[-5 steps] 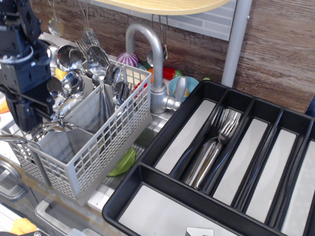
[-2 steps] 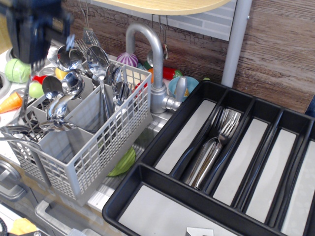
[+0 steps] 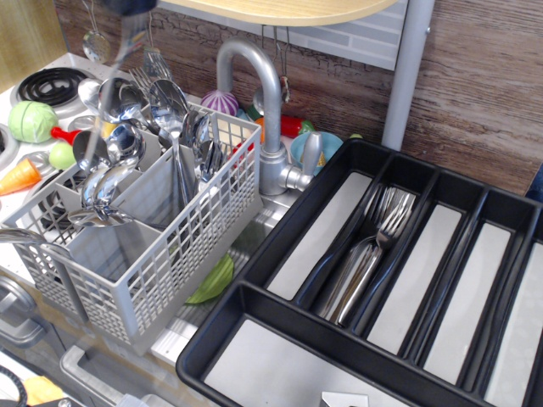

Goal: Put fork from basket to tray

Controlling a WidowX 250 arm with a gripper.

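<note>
Counter (image 3: 254, 229): below and right of the end effector; it carries a sink with a grey faucet (image 3: 267, 110), and the basket and tray sit on either side of that faucet, so a transfer has to cross it.
Tray (image 3: 280, 225): well to the right of and below the end effector, wide and black, its long slots running away from the camera so cutlery can lie flat along them; one slot already holds a few forks (image 3: 373, 246).
Basket (image 3: 182, 246): directly beneath the end effector, grey lattice walls, cutlery stood upright in its compartments so handles or bowls stick up within reach; mostly spoons (image 3: 127, 140) show.
End effector (image 3: 131, 7): only a dark blurred sliver at the top edge, high above the basket's rear left compartments; whether it is spread or pinched together I cannot tell.
Fork (image 3: 129, 47): a thin, blurred silver streak hangs just below the end effector, above the basket; it looks like a lifted fork hanging vertically from its grip, though the blur keeps that a judgement.
Step in hand: probably the lift clear of the basket, ahead of carrying rightward to the tray.
</note>
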